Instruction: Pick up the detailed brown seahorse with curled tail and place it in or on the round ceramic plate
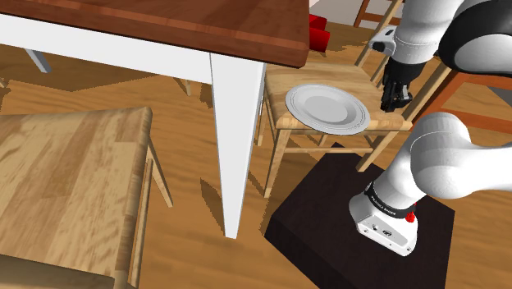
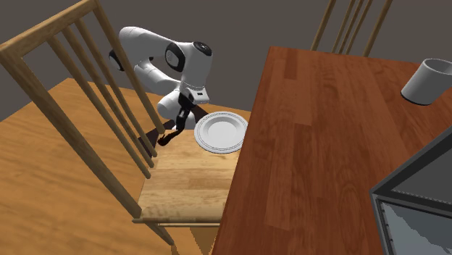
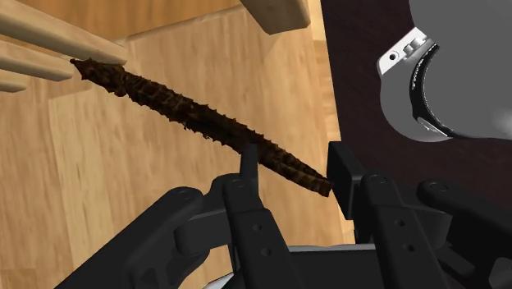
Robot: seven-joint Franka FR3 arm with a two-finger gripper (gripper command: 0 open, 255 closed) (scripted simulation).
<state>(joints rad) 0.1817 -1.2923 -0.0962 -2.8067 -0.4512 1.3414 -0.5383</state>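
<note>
While the spiky dark-brown seahorse (image 3: 180, 119) pokes out toward the chair's back spindles (image 3: 49, 61), the black hand (image 3: 293, 162) has its fingers clamped on one end of it. The round grey plate (image 1: 328, 107) sits right beside it on the wooden chair seat (image 2: 188, 181), tucked against the table (image 2: 326, 145).

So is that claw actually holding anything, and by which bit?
Yes: the gripper clasps the dark brown, spiky seahorse by one end, the thinner one. The rest juts out past the fingers.
</note>
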